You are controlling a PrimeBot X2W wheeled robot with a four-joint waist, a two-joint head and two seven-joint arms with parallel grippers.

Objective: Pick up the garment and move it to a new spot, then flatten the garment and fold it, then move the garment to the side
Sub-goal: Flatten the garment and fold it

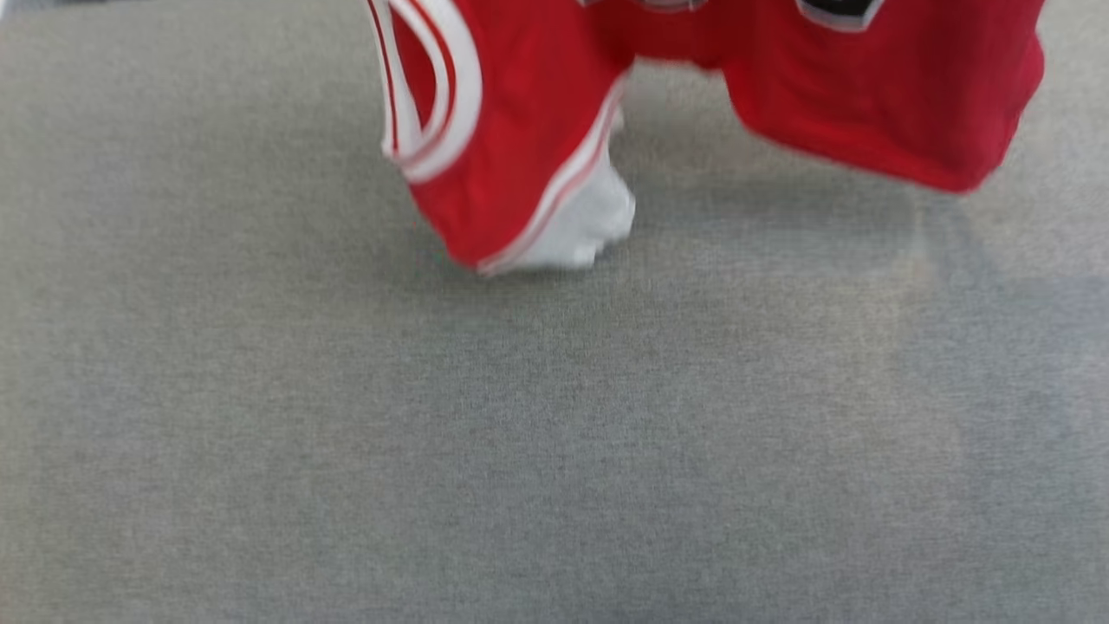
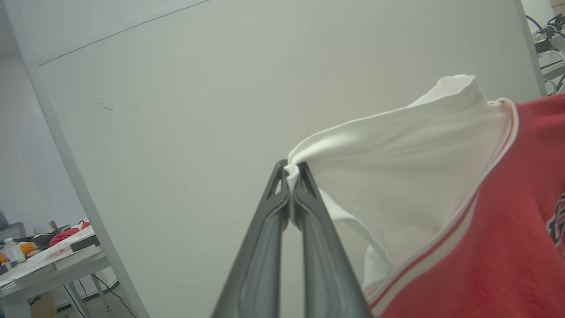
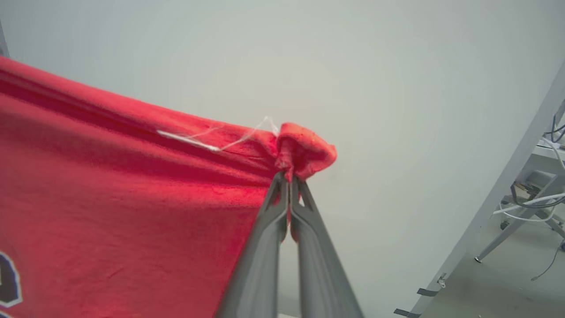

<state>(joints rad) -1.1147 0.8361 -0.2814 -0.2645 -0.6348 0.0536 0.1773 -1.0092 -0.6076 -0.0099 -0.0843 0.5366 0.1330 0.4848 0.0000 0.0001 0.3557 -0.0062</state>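
Red garment (image 1: 866,113) (white sleeve) hangs pinched by left claw (image 2: 291,168) and right claw (image 3: 289,176)

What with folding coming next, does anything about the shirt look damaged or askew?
A loose white thread trails along the red edge of the garment beside the right gripper, like a pulled stitch. The left gripper pinches a white sleeve tip, so the garment hangs unevenly.
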